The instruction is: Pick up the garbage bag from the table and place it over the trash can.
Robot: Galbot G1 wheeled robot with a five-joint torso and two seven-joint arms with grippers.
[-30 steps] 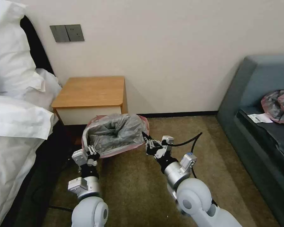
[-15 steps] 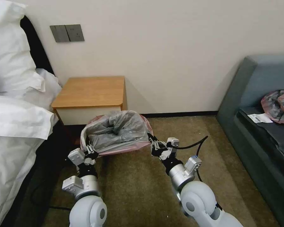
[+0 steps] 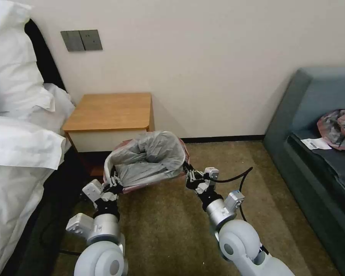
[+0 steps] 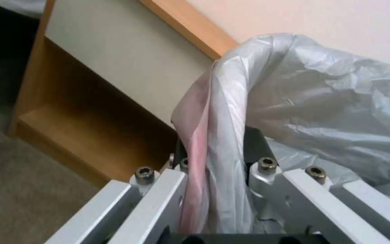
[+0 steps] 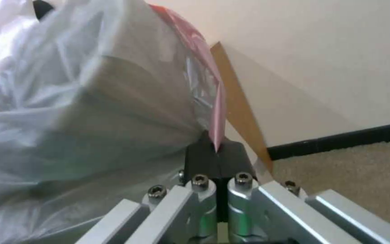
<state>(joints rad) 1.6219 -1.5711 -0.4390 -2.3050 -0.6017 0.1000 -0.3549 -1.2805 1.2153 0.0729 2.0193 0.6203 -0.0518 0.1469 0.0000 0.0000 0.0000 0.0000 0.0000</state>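
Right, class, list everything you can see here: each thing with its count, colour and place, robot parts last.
Garbage bag: one, pink outside, grey inside, held open between both grippers, in front of the table.
Table: one, orange-brown, white drawer front, against the wall.
Bedding: white, far left.
Sofa: one, grey-blue, right.
Plastic bundle: one, pink-grey, on the sofa beside a white label.
Wall plates: two, grey, above the table.
Carpet: brown.
Left gripper: shut on the bag's left edge.
Right gripper: shut on its right edge.
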